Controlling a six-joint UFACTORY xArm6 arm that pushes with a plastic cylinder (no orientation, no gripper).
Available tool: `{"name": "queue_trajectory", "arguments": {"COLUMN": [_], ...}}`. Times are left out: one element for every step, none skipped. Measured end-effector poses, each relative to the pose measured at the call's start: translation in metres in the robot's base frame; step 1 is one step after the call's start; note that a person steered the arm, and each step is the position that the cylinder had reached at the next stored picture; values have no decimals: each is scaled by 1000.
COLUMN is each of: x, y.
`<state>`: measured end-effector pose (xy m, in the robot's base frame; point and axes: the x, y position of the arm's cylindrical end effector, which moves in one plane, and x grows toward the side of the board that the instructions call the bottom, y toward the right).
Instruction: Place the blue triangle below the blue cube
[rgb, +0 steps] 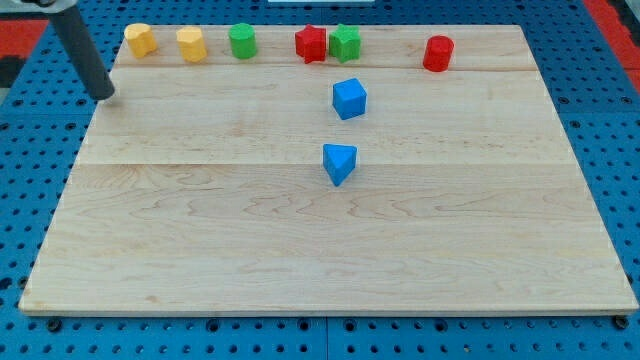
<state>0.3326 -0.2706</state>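
Observation:
The blue cube (349, 98) sits on the wooden board (200, 250) near the view's top middle. The blue triangle (339, 163) lies just below it, a short gap apart and slightly to the left. My tip (103, 96) is at the board's top-left edge, far to the left of both blue blocks and touching no block.
Along the board's top edge stand two yellow blocks (140, 40) (191, 44), a green cylinder (242, 41), a red star (311, 44) touching a green star (345, 42), and a red cylinder (438, 53). A blue pegboard surface (30, 180) surrounds the board.

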Motion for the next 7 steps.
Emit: {"name": "queue_trajectory", "arguments": {"x": [6, 8, 4, 4, 4, 4, 4], "y": [35, 87, 149, 174, 175, 175, 175]}}
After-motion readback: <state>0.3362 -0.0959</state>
